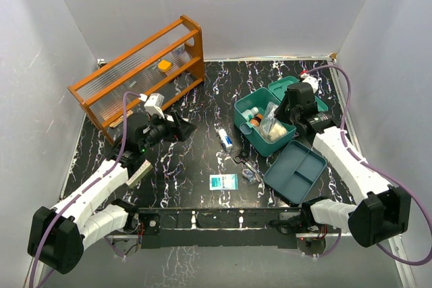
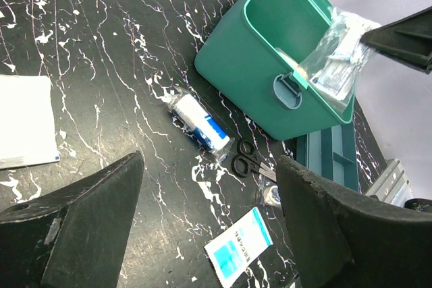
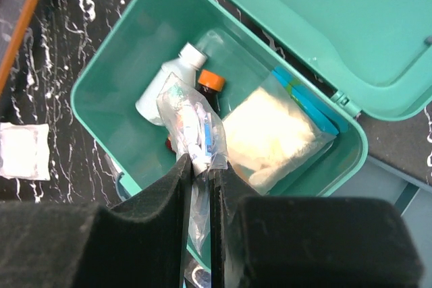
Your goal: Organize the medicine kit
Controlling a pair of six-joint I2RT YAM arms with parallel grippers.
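The medicine kit (image 1: pixel 251 116) is a teal box standing open at the right of the table, lid (image 3: pixel 324 18) folded back. It holds a white bottle (image 3: pixel 169 85), an orange-capped bottle (image 3: pixel 211 84) and a bag of white padding (image 3: pixel 270 136). My right gripper (image 3: pixel 200 166) hangs over the box, shut on a clear plastic bag (image 3: pixel 192 123) with a tube inside; the bag (image 2: pixel 337 59) dangles above the box's rim. My left gripper (image 2: pixel 210 166) is open and empty, left of the kit (image 2: pixel 263 72), above the table.
On the black marble top lie a bandage roll (image 1: pixel 225 139), black scissors (image 1: pixel 244 161), a small clear bag (image 1: pixel 250 175), a blue-and-white packet (image 1: pixel 223 181) and a white pad (image 2: pixel 23 123). A blue-grey divided tray (image 1: pixel 295 170) sits front right. An orange rack (image 1: pixel 138 75) stands back left.
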